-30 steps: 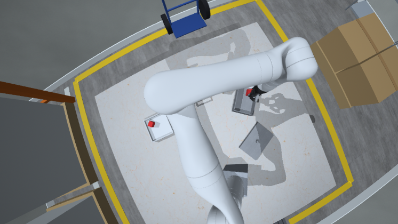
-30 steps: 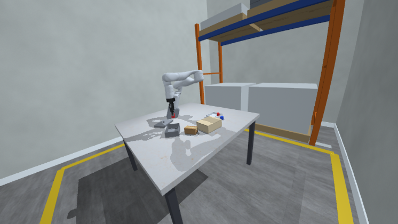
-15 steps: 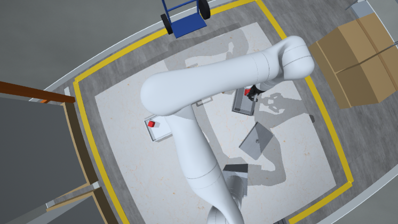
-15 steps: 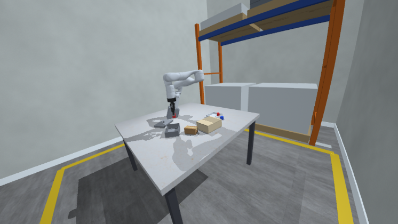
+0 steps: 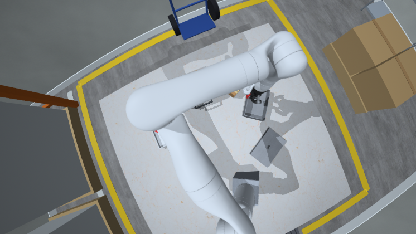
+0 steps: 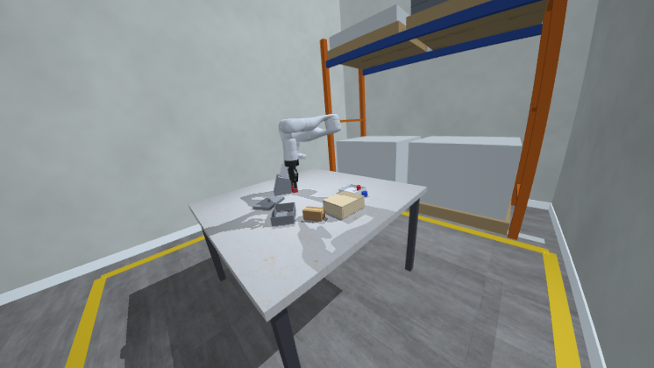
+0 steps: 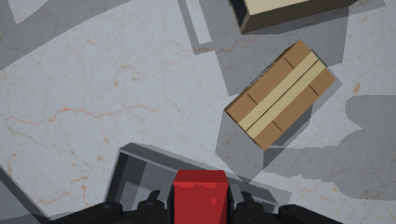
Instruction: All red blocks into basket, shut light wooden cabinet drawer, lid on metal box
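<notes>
While pincer (image 5: 247, 96) (image 6: 294, 187) (image 7: 200, 199) grips red block (image 5: 248, 95) (image 6: 295, 189) (image 7: 200, 200) above metal box (image 5: 254, 116) (image 6: 283, 219) (image 7: 150, 172), lid (image 5: 263, 149) (image 6: 267, 202) (image 7: 15, 200) lies beside that box, off it.

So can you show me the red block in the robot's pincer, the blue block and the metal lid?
Red block (image 6: 295, 190) (image 7: 200, 202): outside and wrist views, its side.
Blue block (image 6: 365, 194): outside view, its side.
Metal lid (image 5: 263, 151) (image 6: 265, 204): top and outside views, its flat top.

Landmark: open grey metal box (image 5: 254, 117) (image 6: 283, 221) (image 7: 170, 161), upright. We note its lid (image 5: 263, 149) (image 6: 267, 203) (image 7: 14, 200) just beside; one red block (image 5: 247, 95) (image 6: 295, 189) (image 7: 200, 202) aloft; light wooden cabinet (image 6: 343, 204) (image 7: 295, 6) near, drawer position unclear; white basket (image 5: 159, 141) (image 6: 346, 188) well apart, containing another red block (image 5: 156, 131) (image 6: 358, 187).
</notes>
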Available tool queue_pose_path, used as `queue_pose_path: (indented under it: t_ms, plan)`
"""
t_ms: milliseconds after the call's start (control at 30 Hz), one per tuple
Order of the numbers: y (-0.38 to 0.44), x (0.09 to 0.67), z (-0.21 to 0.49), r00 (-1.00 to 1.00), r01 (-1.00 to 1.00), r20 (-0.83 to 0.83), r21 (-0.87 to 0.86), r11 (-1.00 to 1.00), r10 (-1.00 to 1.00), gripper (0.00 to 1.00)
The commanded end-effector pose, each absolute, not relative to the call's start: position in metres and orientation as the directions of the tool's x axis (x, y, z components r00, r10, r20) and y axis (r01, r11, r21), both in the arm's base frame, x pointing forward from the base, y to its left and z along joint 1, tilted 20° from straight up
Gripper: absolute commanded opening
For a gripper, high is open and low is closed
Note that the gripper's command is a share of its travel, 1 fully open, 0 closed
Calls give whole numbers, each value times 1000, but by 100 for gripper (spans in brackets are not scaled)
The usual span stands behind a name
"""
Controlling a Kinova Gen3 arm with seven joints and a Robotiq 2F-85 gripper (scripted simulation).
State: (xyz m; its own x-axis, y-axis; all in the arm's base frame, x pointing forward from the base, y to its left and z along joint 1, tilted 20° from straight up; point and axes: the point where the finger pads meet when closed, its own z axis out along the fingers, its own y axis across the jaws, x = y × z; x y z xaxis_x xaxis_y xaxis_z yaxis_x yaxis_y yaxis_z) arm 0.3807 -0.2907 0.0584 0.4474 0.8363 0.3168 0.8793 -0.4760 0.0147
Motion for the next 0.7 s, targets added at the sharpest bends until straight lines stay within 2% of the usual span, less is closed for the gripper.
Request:
queue_pose_path:
  t_ms: [0,100,167,367,667]
  plan:
    - [-277,394,66,342,926,305,53,-374,889,10]
    - [-260,407,73,220,963,290,89,-255,931,10]
    - [-260,407,73,220,963,290,89,-255,931,10]
    - [-219,435,89,-73,986,241,164,34,968,10]
    - [-141,472,118,-553,820,118,255,513,825,10]
